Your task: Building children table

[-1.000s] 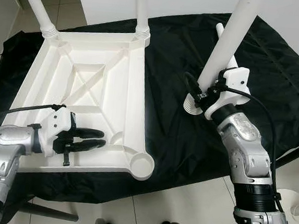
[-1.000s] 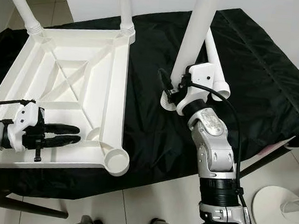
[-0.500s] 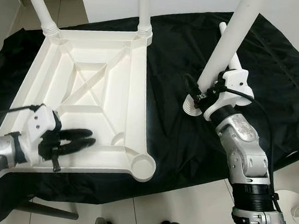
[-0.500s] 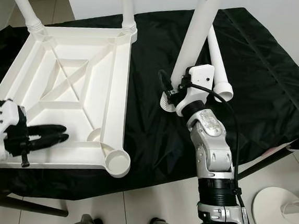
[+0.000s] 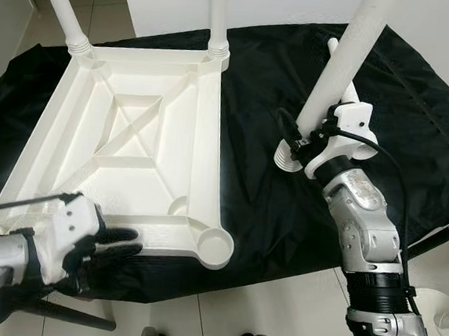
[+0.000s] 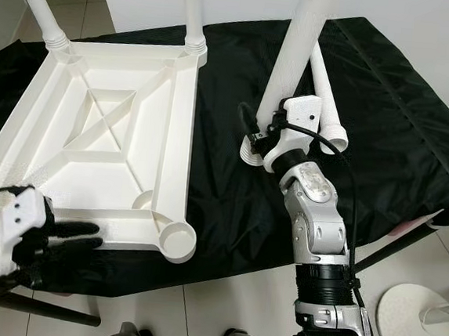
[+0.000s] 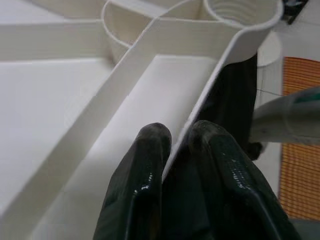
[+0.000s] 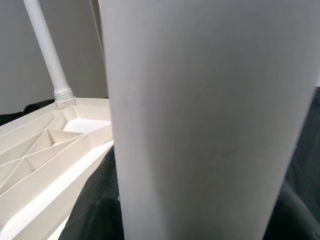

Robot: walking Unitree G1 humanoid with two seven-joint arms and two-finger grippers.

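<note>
Between left gripper (image 7: 175, 150) fingers (image 7: 145, 165), tabletop (image 5: 133, 129) rim, right gripper (image 5: 309, 140) gripping leg (image 5: 340, 64)

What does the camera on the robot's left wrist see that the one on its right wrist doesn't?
The left wrist view shows two black fingers open on either side of the thin rim of the upturned white tabletop, with an empty threaded corner socket just beyond and floor past the edge.

The right wrist view is dominated by the white table leg that the right gripper holds, plus an already fitted leg standing at a far corner.

Both show the tabletop's ribbed underside and the black cloth beneath it.
</note>
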